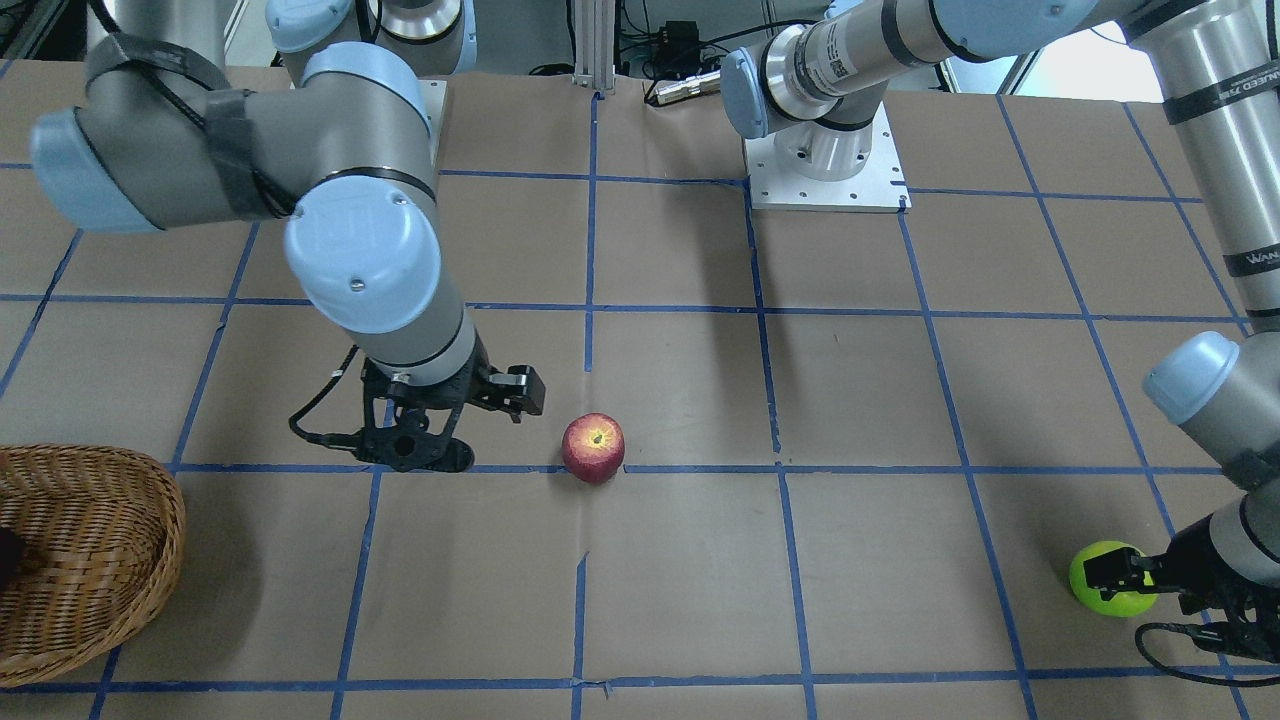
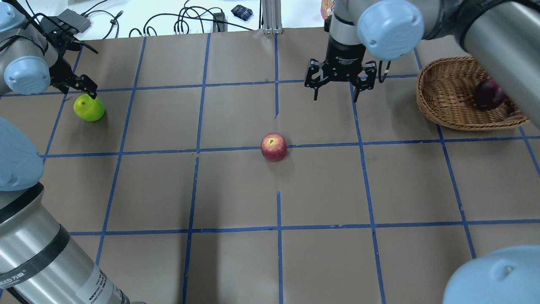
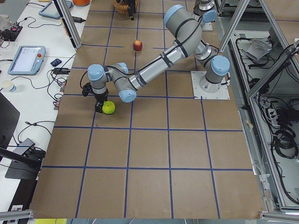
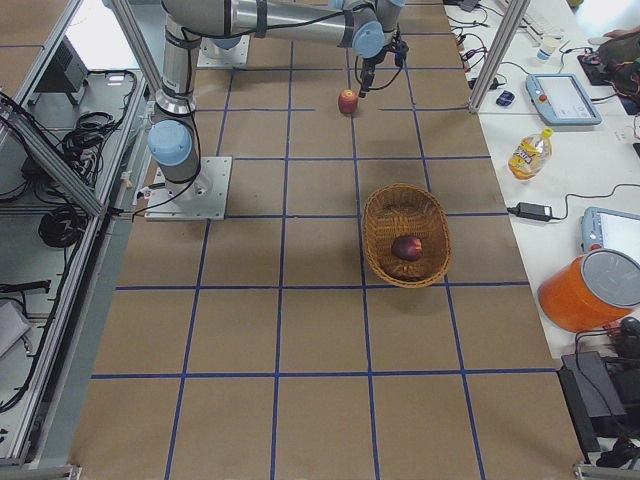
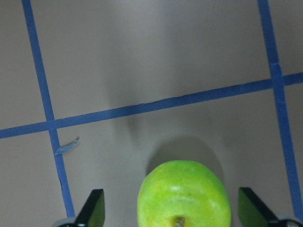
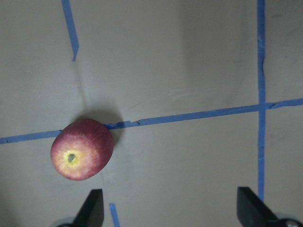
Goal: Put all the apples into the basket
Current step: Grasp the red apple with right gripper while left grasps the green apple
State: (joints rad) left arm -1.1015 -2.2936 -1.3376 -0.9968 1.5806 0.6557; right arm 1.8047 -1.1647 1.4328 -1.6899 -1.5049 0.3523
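A lime-green apple [image 2: 89,108] sits at the table's far left. My left gripper [image 5: 171,213] is open, its fingers [image 5: 93,209] on either side of this apple [image 5: 183,195], low over the table. A red apple [image 2: 274,147] with a yellowish stem dimple lies at the table's middle. My right gripper [image 2: 335,96] is open and empty, hovering beyond it and toward the basket; in the right wrist view the apple [image 6: 81,155] lies left of the open fingers. The wicker basket [image 2: 438,99] stands at the far right and holds a dark red apple [image 2: 488,93].
The table is brown paper with a blue tape grid. The left arm's white base plate [image 1: 825,182] sits at the robot's edge. Cables [image 2: 185,21] lie beyond the far edge. A side bench holds a bottle [image 4: 527,152] and an orange container [image 4: 590,290].
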